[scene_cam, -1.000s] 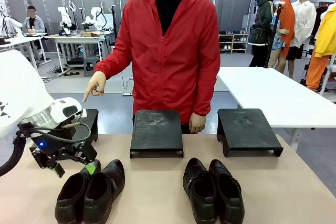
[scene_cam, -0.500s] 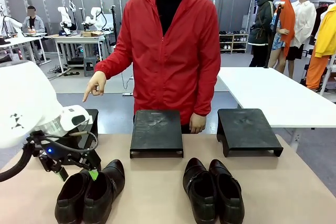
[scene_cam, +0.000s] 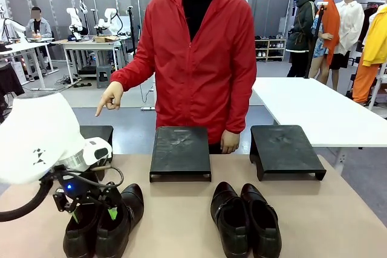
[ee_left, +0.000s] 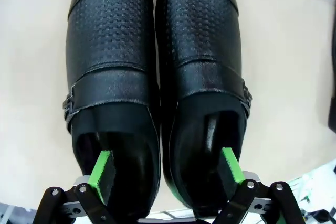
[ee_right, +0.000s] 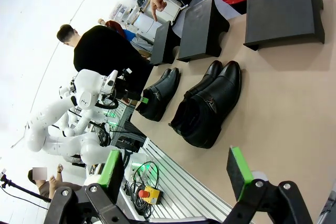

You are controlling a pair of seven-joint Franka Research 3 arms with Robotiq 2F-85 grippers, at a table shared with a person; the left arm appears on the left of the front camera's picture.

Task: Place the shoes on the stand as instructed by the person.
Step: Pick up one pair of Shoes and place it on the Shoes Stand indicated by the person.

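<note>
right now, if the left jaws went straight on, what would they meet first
The left pair of shoes: the open jaws straddle the touching inner walls, one green pad at each shoe's opening, so likely those walls or the insoles. Depth is unclear.

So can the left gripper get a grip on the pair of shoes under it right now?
Probably yes. The left gripper is open over the pair of shoes, one green pad inside each shoe's opening, the adjoining inner walls between its jaws. Nothing blocks it.
</note>
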